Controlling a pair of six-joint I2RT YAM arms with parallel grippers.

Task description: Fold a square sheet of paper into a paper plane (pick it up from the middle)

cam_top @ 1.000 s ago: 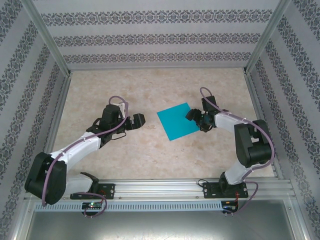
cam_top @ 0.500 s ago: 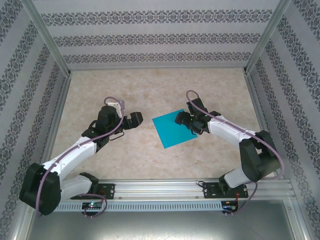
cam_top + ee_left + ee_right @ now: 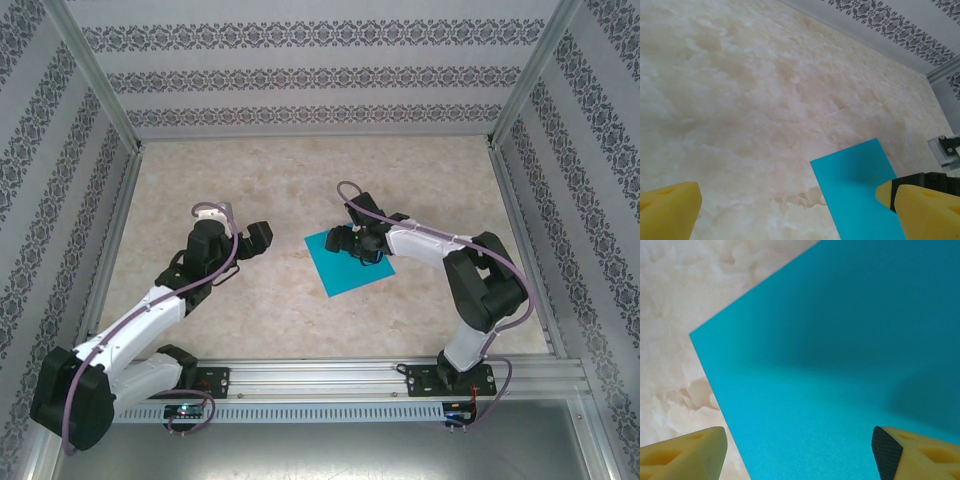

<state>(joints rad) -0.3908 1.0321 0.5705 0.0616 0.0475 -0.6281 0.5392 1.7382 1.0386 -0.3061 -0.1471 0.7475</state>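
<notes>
My right claw hangs open over the far part of the flat square sheet of paper on the bench, my left claw wide open to its left.

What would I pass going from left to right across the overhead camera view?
The left claw → the square sheet of paper → the right arm's elbow. The right claw hangs over the sheet, so it is left out.
</notes>
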